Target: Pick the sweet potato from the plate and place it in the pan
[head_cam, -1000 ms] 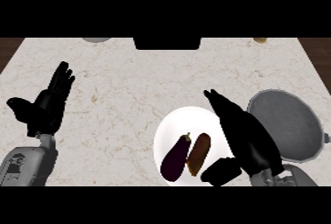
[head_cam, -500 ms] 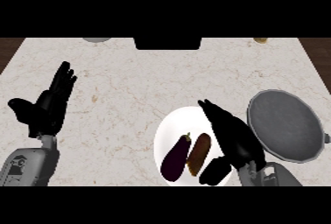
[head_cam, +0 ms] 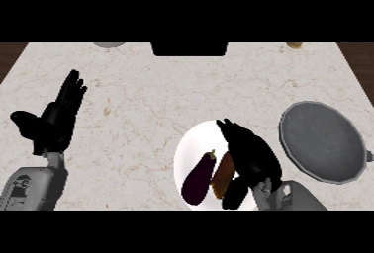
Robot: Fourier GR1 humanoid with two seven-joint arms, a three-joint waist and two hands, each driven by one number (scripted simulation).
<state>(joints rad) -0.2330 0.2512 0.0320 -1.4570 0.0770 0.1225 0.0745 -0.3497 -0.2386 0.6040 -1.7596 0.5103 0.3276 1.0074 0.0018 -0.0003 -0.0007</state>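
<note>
**Right hand over plate, sweet potato still on it**

We see a white plate (head_cam: 191, 153) on the marble worktop (head_cam: 161, 99), near side, right of centre. It holds two things: a dark purple eggplant (head_cam: 199, 175) on the left and the brown sweet potato (head_cam: 223, 174) just beside it on the right, both lying lengthwise. The right hand (head_cam: 248, 153) lies over the plate's right part, fingers (head_cam: 232, 133) straight and pressed together, pointing far-left; its thumb sits near the sweet potato's near end. We cannot tell if it touches the sweet potato. The fingers are not curled round it.

The grey pan (head_cam: 321, 141) sits on the worktop right of the plate, just beside it, with nothing in it.

The left hand (head_cam: 53, 123) rests at the left side, fingers straight and upright, slightly spread, thumb out, holding nothing.
</note>
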